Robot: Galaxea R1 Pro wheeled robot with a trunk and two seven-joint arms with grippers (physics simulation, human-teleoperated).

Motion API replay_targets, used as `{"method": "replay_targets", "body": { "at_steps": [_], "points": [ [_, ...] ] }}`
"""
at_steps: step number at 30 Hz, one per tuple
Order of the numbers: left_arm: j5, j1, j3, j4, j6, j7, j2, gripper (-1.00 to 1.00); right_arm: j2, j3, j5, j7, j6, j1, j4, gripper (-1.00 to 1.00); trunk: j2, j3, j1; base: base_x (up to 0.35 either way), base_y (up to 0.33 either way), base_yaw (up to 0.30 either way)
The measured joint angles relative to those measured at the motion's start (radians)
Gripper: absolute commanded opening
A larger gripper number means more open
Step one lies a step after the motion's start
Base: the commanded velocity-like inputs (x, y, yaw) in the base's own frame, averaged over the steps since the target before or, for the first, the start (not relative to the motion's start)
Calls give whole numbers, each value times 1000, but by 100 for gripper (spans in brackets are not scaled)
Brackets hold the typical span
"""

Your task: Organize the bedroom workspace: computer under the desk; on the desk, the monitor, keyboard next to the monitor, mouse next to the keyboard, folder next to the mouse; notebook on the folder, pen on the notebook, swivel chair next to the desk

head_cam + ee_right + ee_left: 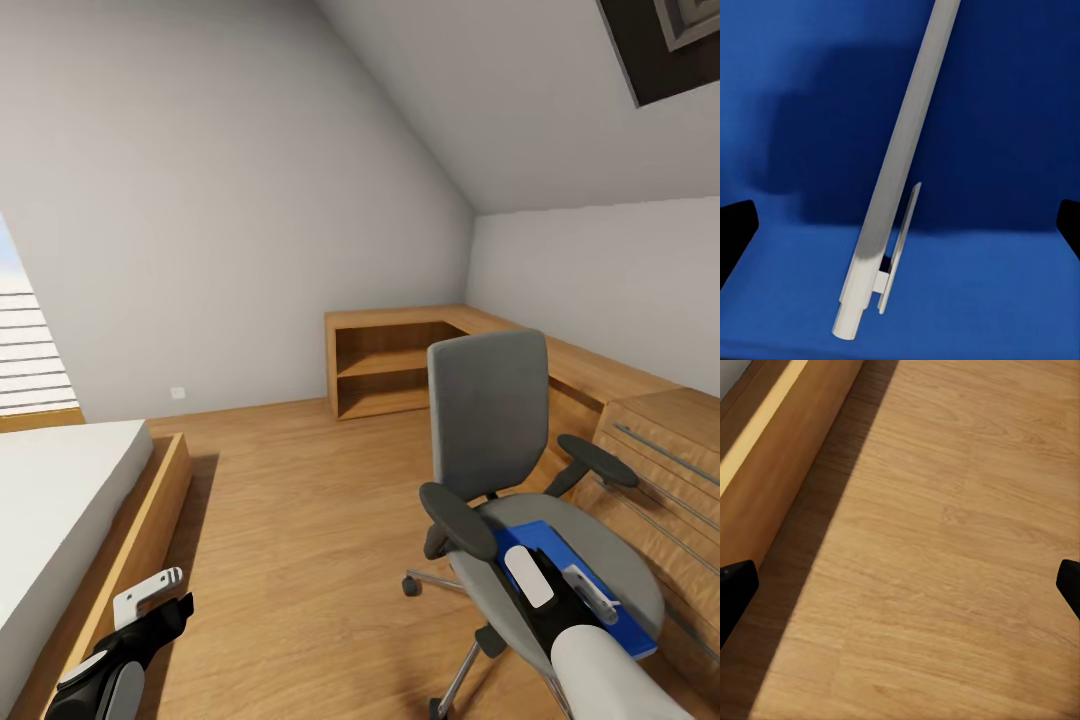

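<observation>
Currently right gripper (900, 225), jaws spread, hovers over pen (894, 172) on folder (600, 610) at 5 o'clock; next descend, pinch pen.

The left arm (105, 670) hangs low at the robot's left, its gripper (150, 592) pointing down, white fingers apart. In the left wrist view its black fingertips (736, 589) sit at opposite edges, wide apart, with nothing between them. The right arm (600, 665) reaches forward and down, wrist bent, its gripper (590, 592) low. In the right wrist view its fingertips (735, 232) stand wide apart, gripping nothing.
</observation>
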Motion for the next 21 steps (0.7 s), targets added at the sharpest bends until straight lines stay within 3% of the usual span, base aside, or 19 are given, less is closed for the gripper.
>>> {"method": "replay_targets", "body": {
  "at_steps": [21],
  "points": [
    [0,0,0,-1,0,0,0,100,0,0,0,-1,-1,0,0,100,0,0,0,0,0,0]
  ]
}}
